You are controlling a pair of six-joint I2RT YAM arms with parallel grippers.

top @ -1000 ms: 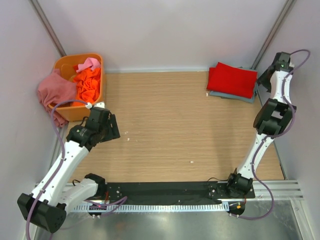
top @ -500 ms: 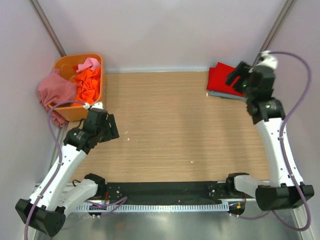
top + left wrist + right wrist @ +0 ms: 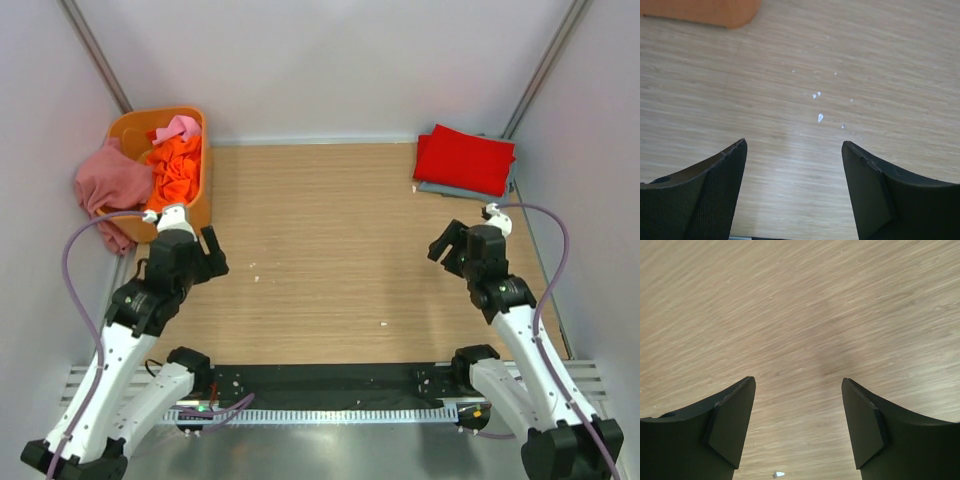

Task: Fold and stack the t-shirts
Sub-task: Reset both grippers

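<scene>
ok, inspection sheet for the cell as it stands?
Surface: wooden table, bare in the middle.
Job's things: red t-shirt folded, lying on grey-blue t-shirt at the far right corner; orange t-shirt and pink t-shirt in the orange tub; dusty rose t-shirt draped over its left rim.
Clutter: white specks on the wood.
Grippers: left claw open, empty; right claw open, empty.
Cables: left purple cable and right purple cable hang in loops.
Surroundings: pale walls; metal corner posts; black and metal front rail.
</scene>
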